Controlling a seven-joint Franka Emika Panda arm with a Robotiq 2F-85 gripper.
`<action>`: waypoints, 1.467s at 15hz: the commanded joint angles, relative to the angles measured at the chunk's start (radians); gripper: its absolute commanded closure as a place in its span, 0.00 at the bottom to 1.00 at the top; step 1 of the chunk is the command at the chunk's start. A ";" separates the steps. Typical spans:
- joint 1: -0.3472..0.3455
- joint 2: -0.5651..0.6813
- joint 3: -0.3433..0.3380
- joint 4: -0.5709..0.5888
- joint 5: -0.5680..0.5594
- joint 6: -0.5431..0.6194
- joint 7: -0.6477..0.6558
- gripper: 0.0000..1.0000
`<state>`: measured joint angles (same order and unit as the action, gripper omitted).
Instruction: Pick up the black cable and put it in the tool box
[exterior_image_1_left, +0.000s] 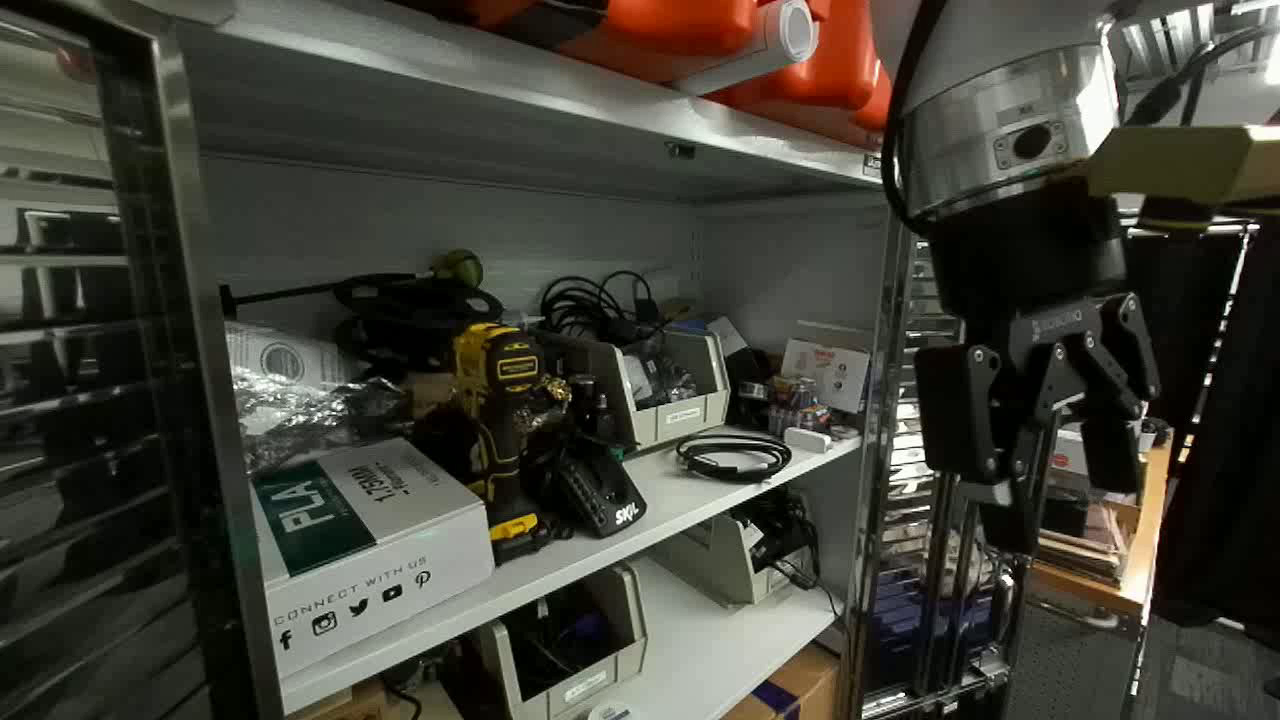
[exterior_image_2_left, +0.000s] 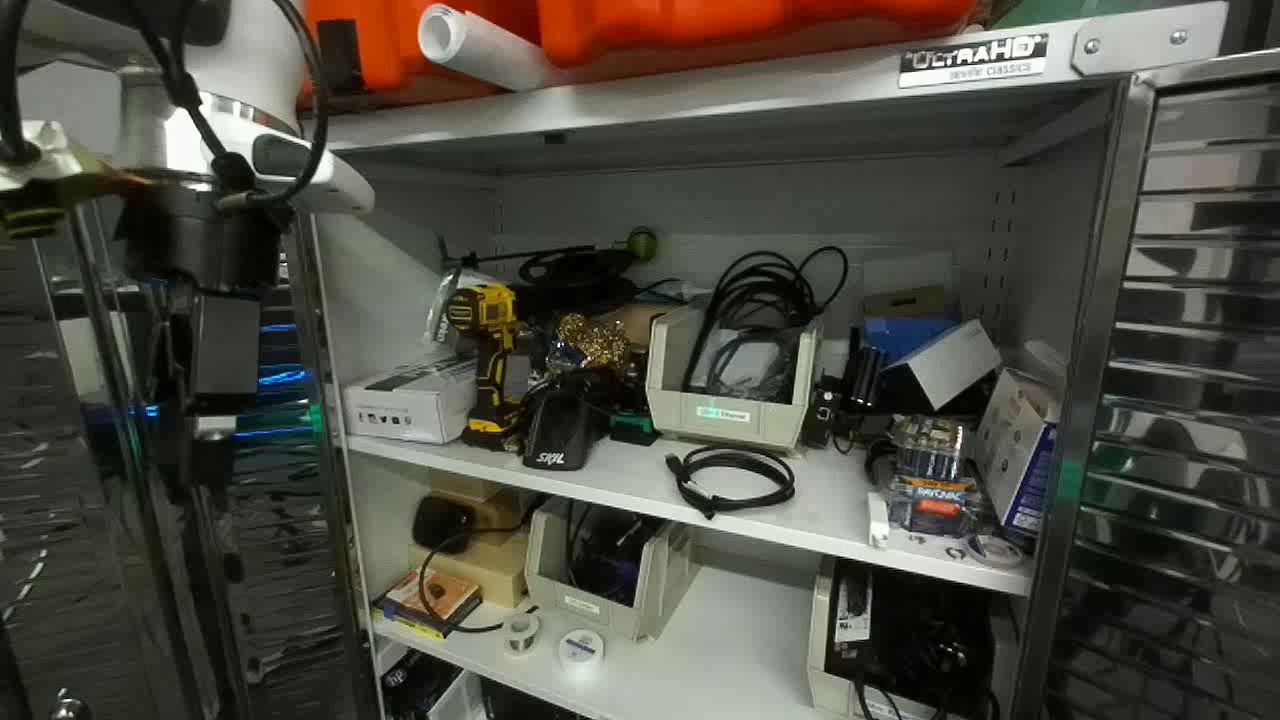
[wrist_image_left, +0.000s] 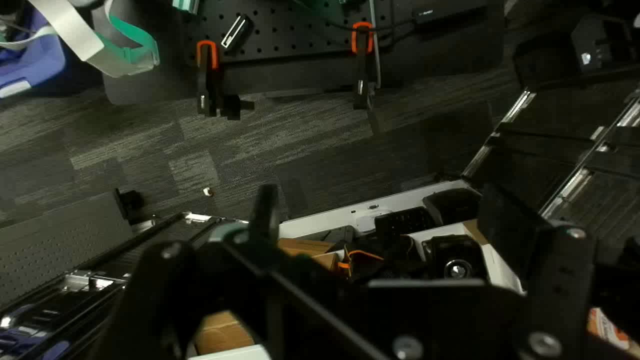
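Note:
The black cable lies in a small loose coil on the upper shelf; it also shows in an exterior view, near the shelf's front edge. Behind it stands a grey open bin with a label, holding a bigger tangle of black cords; the bin shows in both exterior views. No closed tool box shows, and I cannot tell which bin is meant. My gripper is open and empty, outside the cabinet beside its open door. In the wrist view the fingers are wide apart with nothing between; the cable is out of view there.
A yellow drill, a black SKIL charger, a white box and battery packs share the shelf. More grey bins stand below. Orange cases lie on top. Cabinet doors flank the opening.

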<state>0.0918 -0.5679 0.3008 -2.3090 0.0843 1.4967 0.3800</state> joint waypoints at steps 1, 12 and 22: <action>0.013 0.002 -0.010 0.005 -0.005 -0.001 0.005 0.00; -0.025 0.107 -0.041 0.028 -0.046 0.092 -0.004 0.00; -0.104 0.414 -0.188 0.056 -0.076 0.647 0.024 0.00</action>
<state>-0.0007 -0.2291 0.1390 -2.3014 0.0289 2.0210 0.3814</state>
